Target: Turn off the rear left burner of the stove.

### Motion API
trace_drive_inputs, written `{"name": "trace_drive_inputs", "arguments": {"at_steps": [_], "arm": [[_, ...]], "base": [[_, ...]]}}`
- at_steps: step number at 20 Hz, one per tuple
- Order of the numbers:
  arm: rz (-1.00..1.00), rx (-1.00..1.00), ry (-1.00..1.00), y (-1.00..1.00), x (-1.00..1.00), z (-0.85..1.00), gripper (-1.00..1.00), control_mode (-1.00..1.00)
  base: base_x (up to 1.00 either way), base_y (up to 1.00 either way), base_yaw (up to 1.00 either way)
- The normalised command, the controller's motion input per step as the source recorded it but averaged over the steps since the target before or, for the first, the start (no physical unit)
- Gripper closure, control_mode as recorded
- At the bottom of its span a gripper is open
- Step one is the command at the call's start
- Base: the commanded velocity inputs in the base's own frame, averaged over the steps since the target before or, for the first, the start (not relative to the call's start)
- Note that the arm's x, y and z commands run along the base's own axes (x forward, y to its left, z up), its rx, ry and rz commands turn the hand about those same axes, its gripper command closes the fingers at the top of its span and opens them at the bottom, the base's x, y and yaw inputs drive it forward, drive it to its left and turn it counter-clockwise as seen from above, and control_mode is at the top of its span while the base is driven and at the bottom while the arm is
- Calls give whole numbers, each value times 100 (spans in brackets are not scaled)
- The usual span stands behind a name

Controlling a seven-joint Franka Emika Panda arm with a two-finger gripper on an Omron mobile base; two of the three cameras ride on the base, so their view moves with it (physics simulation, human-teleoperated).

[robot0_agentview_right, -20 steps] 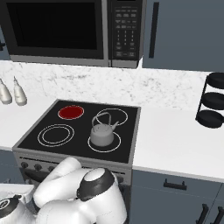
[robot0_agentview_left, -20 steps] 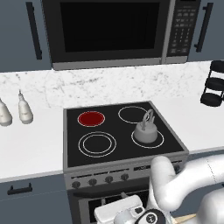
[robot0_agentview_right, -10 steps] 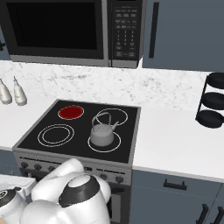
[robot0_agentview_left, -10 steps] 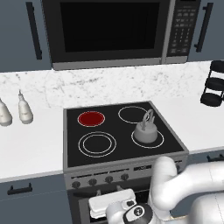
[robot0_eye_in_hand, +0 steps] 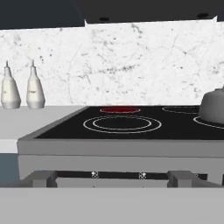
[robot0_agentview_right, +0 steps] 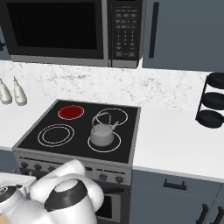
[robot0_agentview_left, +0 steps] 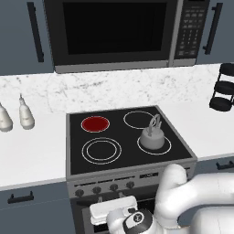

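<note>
The stove (robot0_agentview_left: 75,137) is a black glass cooktop over a grey steel front. Its rear left burner (robot0_agentview_left: 95,123) glows as a solid red disc, also seen as a red disc (robot0_agentview_right: 71,112) from the right and as a thin red strip (robot0_eye_in_hand: 119,109) at the far side of the glass. A row of small dark knobs (robot0_agentview_left: 96,189) runs along the front panel. My gripper (robot0_agentview_left: 109,199) hangs low in front of the oven door, just under the knobs, open and holding nothing. In the hand view the gripper (robot0_eye_in_hand: 111,177) points level at the panel, its fingers (robot0_eye_in_hand: 41,178) spread wide.
A grey kettle (robot0_agentview_left: 152,137) stands on the front right zone. The front left zone (robot0_agentview_left: 101,150) shows white rings. Two white bottles (robot0_agentview_left: 26,116) stand on the left counter, a black tiered rack (robot0_agentview_left: 224,89) at the right, a microwave (robot0_agentview_left: 114,32) above.
My hand has moved a little left and up, closer under the knob row. The burner stays red and the kettle has not moved.
</note>
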Motion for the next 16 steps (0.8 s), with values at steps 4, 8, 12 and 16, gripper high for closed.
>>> {"name": "trace_drive_inputs", "arguments": {"at_steps": [4, 8, 12, 16], "arm": [[0, 0, 0, 0, 29, -29, -100, -100], [0, 0, 0, -4, 26, -24, -100, -100], [0, 0, -4, -36, 18, -32, -100, -100], [0, 0, -1, -9, 20, -19, -100, -100]], "base": [[0, 0, 0], [0, 0, 0], [0, 0, 0], [0, 0, 0]]}}
